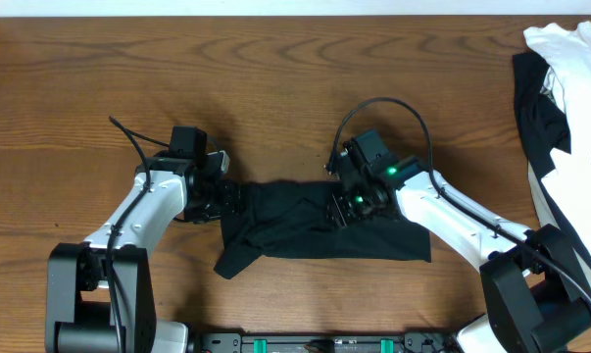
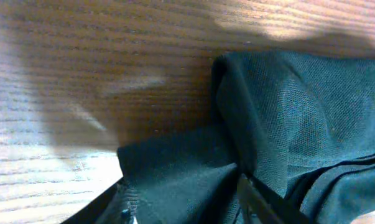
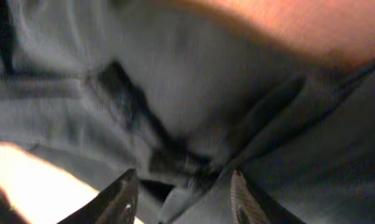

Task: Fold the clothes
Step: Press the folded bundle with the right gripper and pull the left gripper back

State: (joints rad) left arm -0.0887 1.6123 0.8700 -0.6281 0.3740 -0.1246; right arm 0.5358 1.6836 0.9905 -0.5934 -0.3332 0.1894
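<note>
Crumpled black cloth T-shirt (image 1: 295, 230), left gripper (image 1: 221, 199) at its 9 o'clock edge, right gripper (image 1: 346, 206) at its 1 o'clock; both half-open astride cloth, can't tell if gripping

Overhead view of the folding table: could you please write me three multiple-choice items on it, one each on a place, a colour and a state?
1. Where on the table is the pile of spare clothes?
A. at the right edge
B. at the near left corner
C. in the centre
2. What colour is the shirt between the left gripper and the right gripper?
A. white
B. black
C. red
3. How does that shirt lie?
A. spread flat, sleeves out
B. hanging in the air
C. bunched in folds on the table
Answers: 1 A, the black and white heap sits at the right edge; 2 B, it is dark all over; 3 C, creased layers rest on the wood.
</note>
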